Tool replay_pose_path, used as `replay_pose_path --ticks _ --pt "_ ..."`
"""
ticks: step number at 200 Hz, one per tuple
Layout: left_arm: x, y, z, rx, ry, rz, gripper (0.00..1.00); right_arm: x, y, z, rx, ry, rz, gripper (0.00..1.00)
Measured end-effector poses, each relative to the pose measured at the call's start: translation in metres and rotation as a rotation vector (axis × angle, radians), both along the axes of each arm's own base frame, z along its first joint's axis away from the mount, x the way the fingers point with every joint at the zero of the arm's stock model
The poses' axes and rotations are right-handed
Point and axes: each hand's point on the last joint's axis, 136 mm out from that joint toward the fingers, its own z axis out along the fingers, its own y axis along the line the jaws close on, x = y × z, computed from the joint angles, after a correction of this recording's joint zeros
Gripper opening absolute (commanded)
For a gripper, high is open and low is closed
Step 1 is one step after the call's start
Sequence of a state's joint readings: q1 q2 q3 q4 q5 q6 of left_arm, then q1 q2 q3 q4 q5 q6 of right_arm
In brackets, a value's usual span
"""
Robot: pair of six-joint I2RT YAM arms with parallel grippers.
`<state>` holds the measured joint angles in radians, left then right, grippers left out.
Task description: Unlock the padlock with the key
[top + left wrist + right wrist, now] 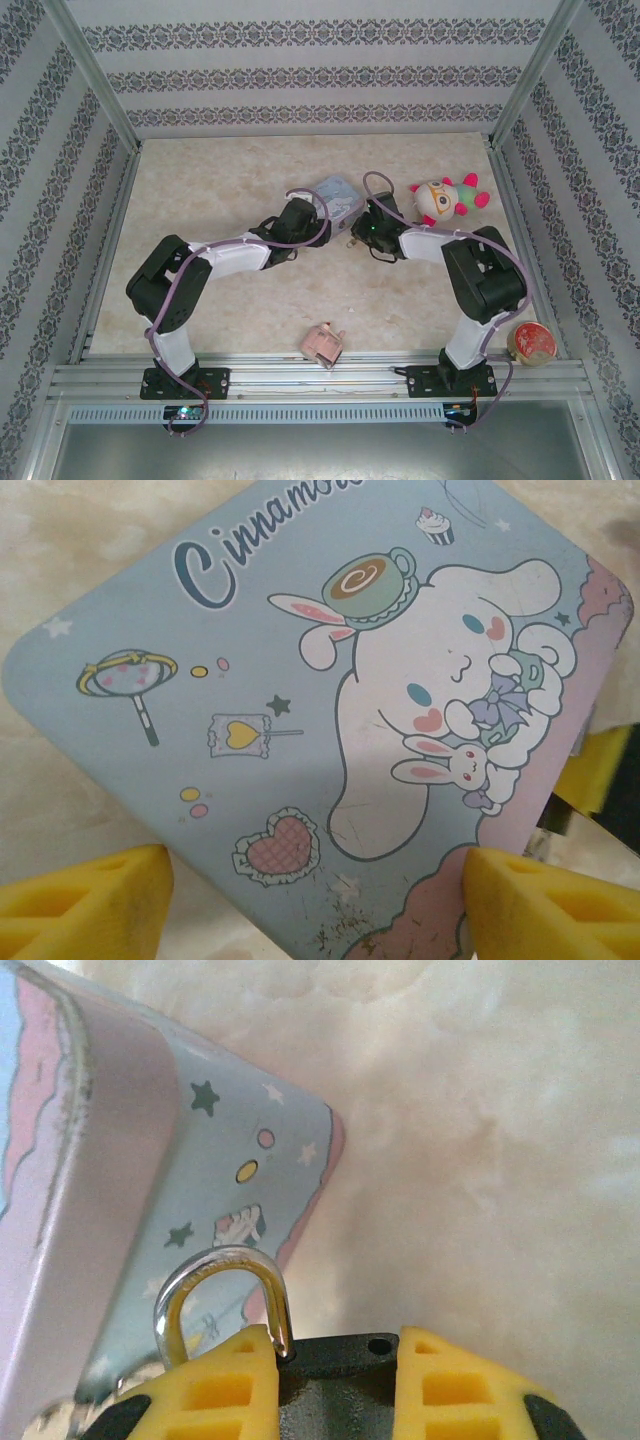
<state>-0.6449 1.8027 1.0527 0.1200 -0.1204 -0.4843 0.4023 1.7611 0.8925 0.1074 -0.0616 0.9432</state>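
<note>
The counter (pixel 200 200) carries a light-blue tin (pixel 338 192) near its middle. A plush toy (pixel 445 200) sits at 3 o'clock of the tin and a pink block (pixel 322 345) at 6 o'clock, by the near edge. The left fingers (pixel 90 900) are spread apart over the tin, grasping nothing. The right fingers (pixel 455 1390) are clenched on the padlock (pixel 335 1385), just beside the tin's corner. Its shackle (pixel 215 1265) points to 12 o'clock in the wrist view, and it is unlatched. The step in hand looks to be past unlocking. The right side should grip the body firmly with the keyhole turned clear of the tin.
</note>
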Motion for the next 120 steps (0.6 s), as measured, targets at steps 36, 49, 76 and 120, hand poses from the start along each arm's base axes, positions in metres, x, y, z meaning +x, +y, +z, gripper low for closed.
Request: replay_pose_path --ticks 36,49,76,120 --pt "0.009 0.014 -0.001 -0.037 0.023 0.022 0.70 -0.021 -0.010 0.016 -0.052 0.002 0.046 0.00" --pt "0.015 0.024 0.000 -0.052 0.028 0.039 0.70 -0.028 -0.013 0.021 -0.076 0.008 0.073 0.00" --pt "0.027 0.044 0.000 -0.085 0.043 0.073 0.83 -0.045 -0.018 0.022 -0.126 0.034 0.135 0.00" --pt "0.042 0.053 0.012 -0.148 0.037 0.096 0.94 -0.068 -0.028 0.014 -0.187 0.090 0.199 0.00"
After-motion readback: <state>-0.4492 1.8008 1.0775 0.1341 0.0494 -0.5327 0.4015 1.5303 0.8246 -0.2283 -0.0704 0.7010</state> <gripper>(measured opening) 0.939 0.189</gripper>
